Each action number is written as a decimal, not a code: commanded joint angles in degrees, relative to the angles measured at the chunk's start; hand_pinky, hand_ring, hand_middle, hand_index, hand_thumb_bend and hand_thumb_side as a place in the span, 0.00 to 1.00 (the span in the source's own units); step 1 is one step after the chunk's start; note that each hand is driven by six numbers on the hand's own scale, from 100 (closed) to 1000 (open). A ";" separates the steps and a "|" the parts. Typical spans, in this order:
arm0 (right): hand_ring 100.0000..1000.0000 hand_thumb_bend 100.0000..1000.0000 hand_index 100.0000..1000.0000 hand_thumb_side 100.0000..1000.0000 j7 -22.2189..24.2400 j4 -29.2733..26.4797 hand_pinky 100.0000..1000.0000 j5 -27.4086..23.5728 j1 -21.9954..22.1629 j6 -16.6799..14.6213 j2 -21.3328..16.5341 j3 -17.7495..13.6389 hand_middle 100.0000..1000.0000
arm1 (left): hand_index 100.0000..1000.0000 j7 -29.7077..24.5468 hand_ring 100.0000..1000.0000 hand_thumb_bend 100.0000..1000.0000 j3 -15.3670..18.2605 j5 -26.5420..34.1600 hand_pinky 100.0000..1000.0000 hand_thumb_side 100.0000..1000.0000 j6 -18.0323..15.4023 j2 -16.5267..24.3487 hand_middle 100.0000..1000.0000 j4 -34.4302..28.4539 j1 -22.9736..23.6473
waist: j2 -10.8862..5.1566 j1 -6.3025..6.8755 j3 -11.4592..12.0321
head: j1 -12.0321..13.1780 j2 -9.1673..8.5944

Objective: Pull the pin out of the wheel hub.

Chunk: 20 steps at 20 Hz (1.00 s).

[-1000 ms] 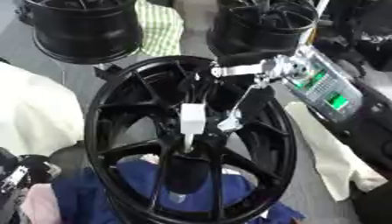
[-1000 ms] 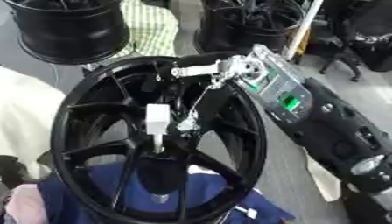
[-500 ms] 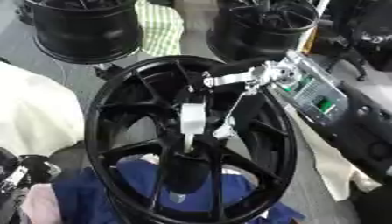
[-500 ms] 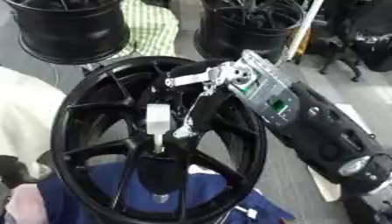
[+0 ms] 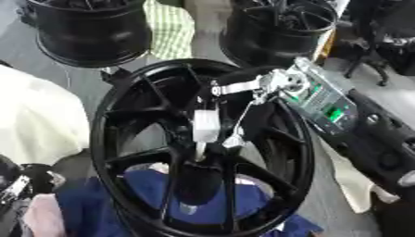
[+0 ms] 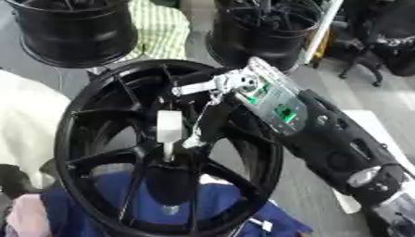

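We have the black wheel hub (image 5: 203,148) lying spokes-up before us, and the pin (image 5: 205,127), a pale block with a thin stem below it, stands upright at the centre where the spokes meet. Its stem still goes down into the middle of the hub, so we judge the pin not yet drawn.

To do this step well, we should close on the pale head of the pin from both sides, get a thumb and a finger square on it, and then lift straight along the stem rather than sideways, so it does not bind in its hole or knock against a spoke. The hub looks heavy enough to stay put, but we would watch that it does not rock as we pull.

Our right robot hand (image 6: 212,99) reaches in from the right over the rim. One silver finger (image 5: 235,88) stretches out nearly level above the pin, and a darker one slants down just beside the pin's right side, its tip near the stem. The hand is spread wide with fingers mostly straight; we cannot tell whether the lower tip touches the pin, and nothing is gripped.

Our left robot hand shows only partly, at the lower-left edge of the view
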 commanded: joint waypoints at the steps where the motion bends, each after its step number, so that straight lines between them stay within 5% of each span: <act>1: 0.59 0.18 0.83 0.00 -0.95 0.19 0.46 0.47 -1.14 0.22 -0.48 -0.52 0.73 | 0.71 -0.23 0.58 0.00 -0.12 0.09 0.63 0.64 -0.12 0.41 0.53 -1.28 -0.83 | -0.70 0.51 0.02 | -0.22 -0.18; 6: 0.48 0.00 0.78 0.00 -1.95 -0.17 0.31 0.28 -1.28 0.37 -0.34 -0.47 0.64 | 0.71 -0.29 0.58 0.00 -0.16 0.07 0.63 0.65 -0.15 0.40 0.53 -1.34 -0.87 | -0.65 0.48 0.09 | -0.29 -0.19; 15: 0.27 0.00 0.54 0.00 -3.74 -3.07 0.02 -1.70 -1.88 0.60 -1.04 -0.57 0.36 | 0.71 -0.49 0.58 0.00 -0.17 -0.06 0.63 0.65 -0.08 0.37 0.53 -1.25 -0.87 | -0.73 0.46 0.05 | -0.28 -0.29; 20: 0.23 0.00 0.48 0.00 -3.84 -8.66 0.00 -4.21 -2.74 1.13 -3.26 -1.11 0.30 | 0.71 -0.53 0.58 0.00 -0.10 -0.13 0.63 0.65 -0.05 0.45 0.53 -1.14 -0.76 | -0.85 0.39 -0.16 | -0.18 -0.24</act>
